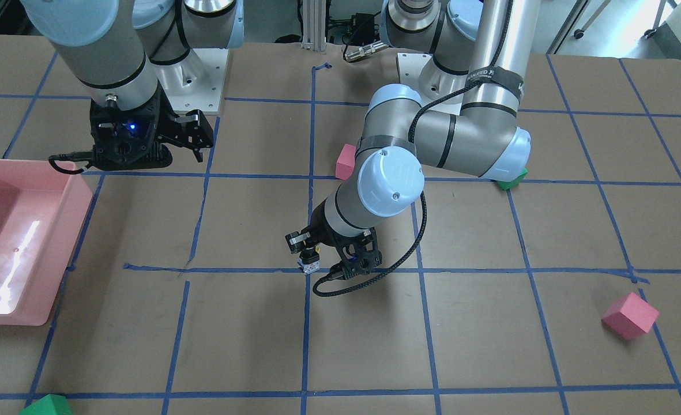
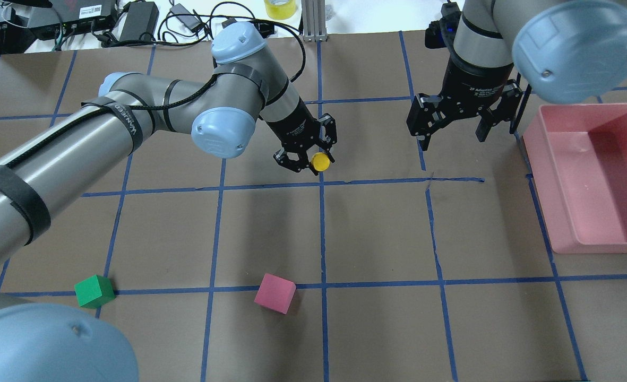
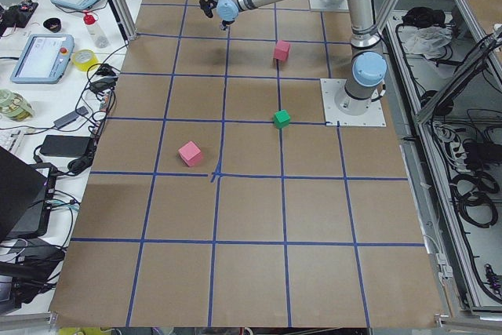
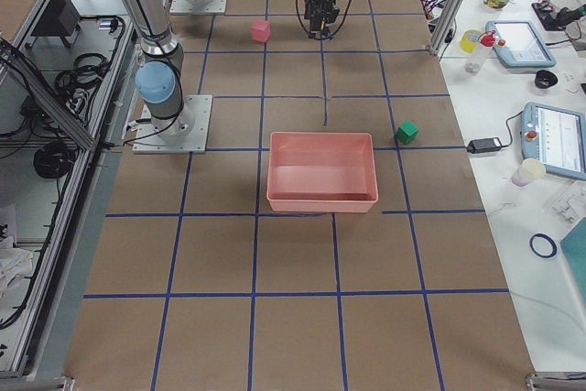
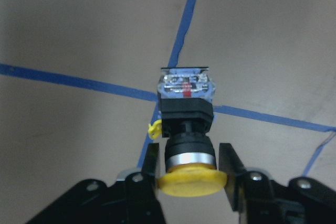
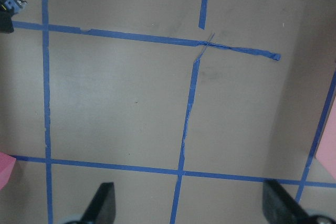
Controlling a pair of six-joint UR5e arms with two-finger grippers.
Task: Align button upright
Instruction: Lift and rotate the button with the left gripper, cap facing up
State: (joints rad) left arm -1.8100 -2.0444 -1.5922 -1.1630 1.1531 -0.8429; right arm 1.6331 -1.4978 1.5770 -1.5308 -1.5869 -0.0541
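Quick status from us: we'd call this one most of the way there. The left end effector (image 2: 310,162) is pinching the button (image 5: 186,129) just under its yellow cap. In the left wrist view the cap sits nearest the camera and the clear/blue base points away, down at the tabletop (image 2: 377,233). So the button already looks upright to us, cap on top. It sits right over a crossing of the blue tape lines (image 5: 79,80), roughly mid-table.

The base isn't actually resting on the tabletop but hanging above it.

As we read it, what's left is setting it down, letting go, and seeing whether it stands by itself. That narrow base under a wide cap could tip it.

The right end effector (image 2: 454,137) is spread wide, holding nothing, near the pink bin (image 2: 539,185).
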